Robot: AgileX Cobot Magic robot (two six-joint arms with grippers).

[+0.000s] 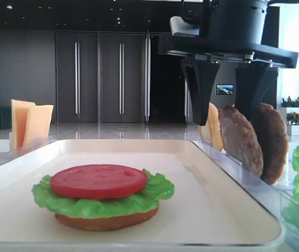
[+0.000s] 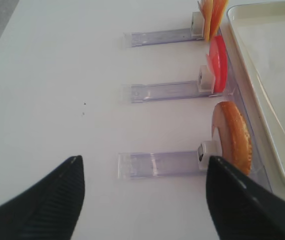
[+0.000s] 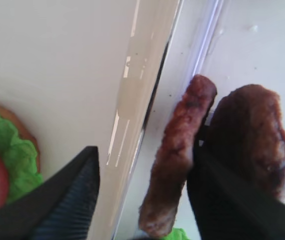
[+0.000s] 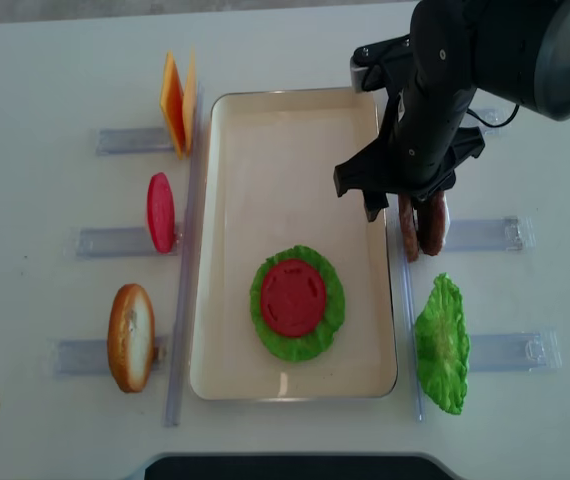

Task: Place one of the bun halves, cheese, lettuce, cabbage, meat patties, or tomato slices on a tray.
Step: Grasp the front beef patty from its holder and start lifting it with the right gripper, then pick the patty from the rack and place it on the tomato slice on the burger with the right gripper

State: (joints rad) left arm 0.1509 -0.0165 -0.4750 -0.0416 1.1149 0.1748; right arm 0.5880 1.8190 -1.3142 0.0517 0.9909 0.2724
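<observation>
Right gripper (image 3: 142, 195) astride greyish patty (image 3: 175, 155) — jaws apart

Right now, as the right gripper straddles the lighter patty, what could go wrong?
The right gripper has one finger wedged between the lighter patty and the darker patty, so it may knock the darker one over. The other finger hangs over the tray rim and could catch it.

The right arm (image 4: 485, 50) is glossy black with rounded housings and a thin black cable beside it. Its hand (image 1: 228, 92) carries 2 matte black wedge fingers (image 3: 70, 200) with ribbed inner faces, under a flat black crossbar.
</observation>
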